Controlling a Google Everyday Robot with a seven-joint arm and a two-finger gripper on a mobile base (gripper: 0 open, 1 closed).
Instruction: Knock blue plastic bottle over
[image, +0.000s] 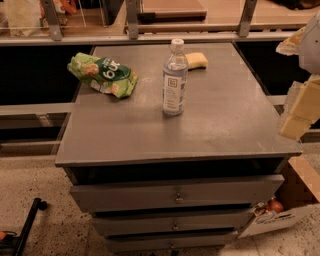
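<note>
The clear bluish plastic water bottle with a white screw cap and pale label (175, 80) is standing upright near the middle of the grey metal cabinet top (227, 125), a little toward the back. The robot's gripper (299, 107), showing as pale cream blocks, is hanging at the right margin of the view, out past the cabinet's right edge and well apart from the bottle. It is released, not clenched.

The main risk, as I am judging it, is a low contact: a push near the base is likely to slide the bottle along the smooth metal instead of tipping it. A hard sweep from the right may send it rolling into the crumpled green snack bag (102, 74) at the back left, or off the left edge. The soft yellow sponge-like block (196, 60) is lying just behind the bottle, so a push toward the back may wedge against it.

Bare surface is lying to the right of the bottle and in front of it, giving the arm its widest approach.
</note>
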